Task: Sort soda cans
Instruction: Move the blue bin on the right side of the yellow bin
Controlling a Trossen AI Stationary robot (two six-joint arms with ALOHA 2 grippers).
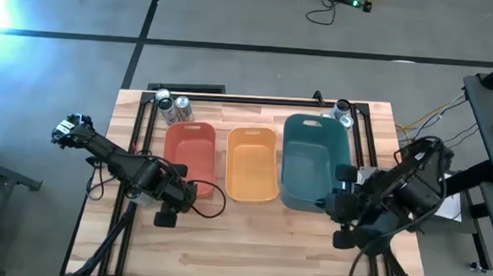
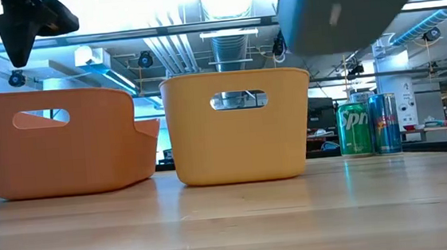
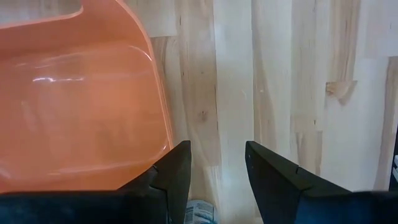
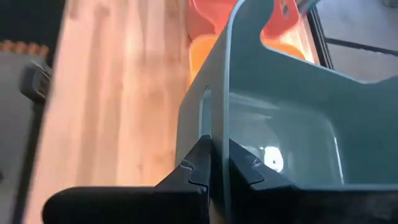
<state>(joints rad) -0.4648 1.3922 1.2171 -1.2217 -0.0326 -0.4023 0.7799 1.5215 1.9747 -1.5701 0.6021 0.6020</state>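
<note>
We find the right gripper [image 4: 212, 163] clenched on the teal bin's [image 1: 313, 158] rim, left gripper [image 3: 216, 165] released; the soda cans [image 1: 172, 107], light and slippery, want mid-body grasps.

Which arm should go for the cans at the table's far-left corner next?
Left. The left gripper has its fingers open beside the red bin, on the same side as those cans. The right gripper is shut on the teal bin wall, holding it off the table.
</note>
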